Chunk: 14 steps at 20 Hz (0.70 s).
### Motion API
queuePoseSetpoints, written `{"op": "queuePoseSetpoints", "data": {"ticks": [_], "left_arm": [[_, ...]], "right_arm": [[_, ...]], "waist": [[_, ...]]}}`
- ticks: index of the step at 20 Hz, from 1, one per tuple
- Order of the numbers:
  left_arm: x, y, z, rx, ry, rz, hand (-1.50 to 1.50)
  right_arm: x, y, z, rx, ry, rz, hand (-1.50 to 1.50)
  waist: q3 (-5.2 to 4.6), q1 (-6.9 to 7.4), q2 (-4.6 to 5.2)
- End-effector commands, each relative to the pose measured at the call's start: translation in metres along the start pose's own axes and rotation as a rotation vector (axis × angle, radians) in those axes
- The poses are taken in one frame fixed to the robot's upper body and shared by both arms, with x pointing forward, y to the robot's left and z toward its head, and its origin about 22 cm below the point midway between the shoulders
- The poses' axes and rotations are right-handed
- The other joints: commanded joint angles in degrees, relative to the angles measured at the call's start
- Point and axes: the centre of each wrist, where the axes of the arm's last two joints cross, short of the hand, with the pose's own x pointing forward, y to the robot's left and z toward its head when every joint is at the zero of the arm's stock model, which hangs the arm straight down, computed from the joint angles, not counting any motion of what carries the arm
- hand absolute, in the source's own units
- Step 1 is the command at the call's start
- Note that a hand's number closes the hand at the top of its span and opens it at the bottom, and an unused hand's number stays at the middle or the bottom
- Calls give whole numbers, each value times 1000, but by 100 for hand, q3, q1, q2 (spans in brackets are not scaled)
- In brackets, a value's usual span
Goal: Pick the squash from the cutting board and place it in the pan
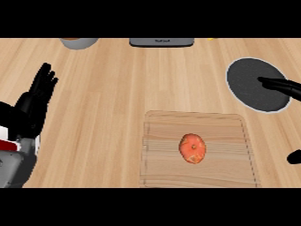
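Observation:
An orange squash (192,148) lies near the middle of the wooden cutting board (224,126) at the lower centre. The dark round pan (249,81) with a pale rim sits on the counter up and to the right of the board. My right hand (295,90) comes in from the right edge; its straight fingers reach over the pan's right side, and its thumb shows lower at the edge, to the right of the board. It holds nothing. At the left edge my left hand (30,106) rests open with its fingers up, far from the board.
A grey bowl-like object (78,42) and a dark flat appliance (162,42) sit along the counter's far edge. A small yellow item (211,39) shows beside the appliance. Bare wooden counter lies between my left hand and the board.

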Motion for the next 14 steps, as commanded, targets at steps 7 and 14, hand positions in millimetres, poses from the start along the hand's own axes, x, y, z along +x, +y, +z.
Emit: {"op": "queuePoseSetpoints", "data": {"ticks": [7,14], "left_arm": [[-5,-1,7,13,-8,5,0],[4,4,-10,2,-6,16,0]], "right_arm": [[68,19,-59,46,6,60,-150],[73,48,-70,166,-67,-25,-150]], "waist": [[5,39,3],[7,28,11]]}}
